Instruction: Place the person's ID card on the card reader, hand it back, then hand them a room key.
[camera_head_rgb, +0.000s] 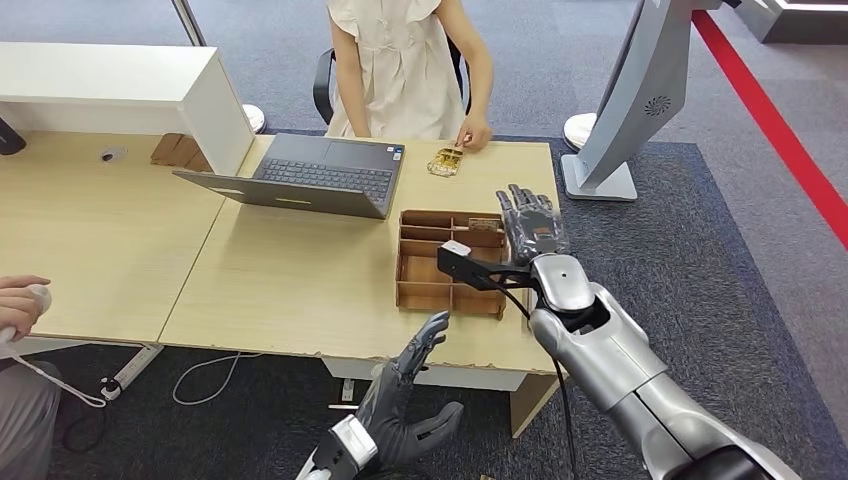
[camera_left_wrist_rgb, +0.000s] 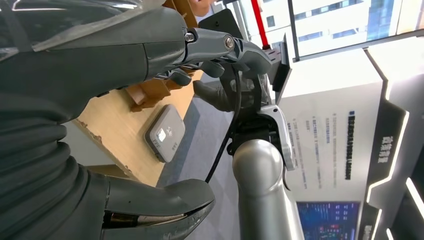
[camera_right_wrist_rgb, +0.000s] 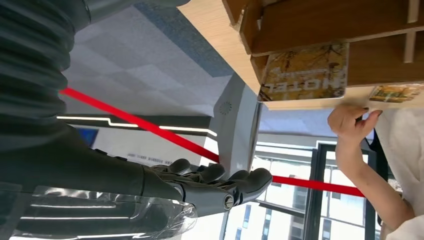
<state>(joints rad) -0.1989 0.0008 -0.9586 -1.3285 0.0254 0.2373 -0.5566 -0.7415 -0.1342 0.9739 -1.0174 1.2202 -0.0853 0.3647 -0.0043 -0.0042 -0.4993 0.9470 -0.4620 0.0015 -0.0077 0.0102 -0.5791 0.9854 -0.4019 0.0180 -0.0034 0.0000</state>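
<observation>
A person (camera_head_rgb: 400, 70) sits across the table (camera_head_rgb: 290, 280), their hand (camera_head_rgb: 473, 133) touching a gold patterned card (camera_head_rgb: 446, 161) lying on the far edge. The same card (camera_right_wrist_rgb: 395, 93) shows beside that person's hand (camera_right_wrist_rgb: 352, 120) in the right wrist view. A wooden compartment tray (camera_head_rgb: 400, 265) holds a hotel card (camera_right_wrist_rgb: 304, 71) standing upright in a slot. My right hand (camera_head_rgb: 530, 225) hovers over the tray's far right corner, fingers stretched out, holding nothing. A grey card reader (camera_left_wrist_rgb: 165, 132) lies on the table near my right arm. Below the table's front edge, my left hand (camera_head_rgb: 410, 395) is spread and holds nothing.
An open laptop (camera_head_rgb: 310, 175) stands left of the tray. A white cabinet (camera_head_rgb: 120, 85) sits at the back left and a white stand (camera_head_rgb: 620, 110) on the floor at the right. Another person's hand (camera_head_rgb: 20, 300) rests at the left edge. A power strip (camera_head_rgb: 130, 370) lies under the table.
</observation>
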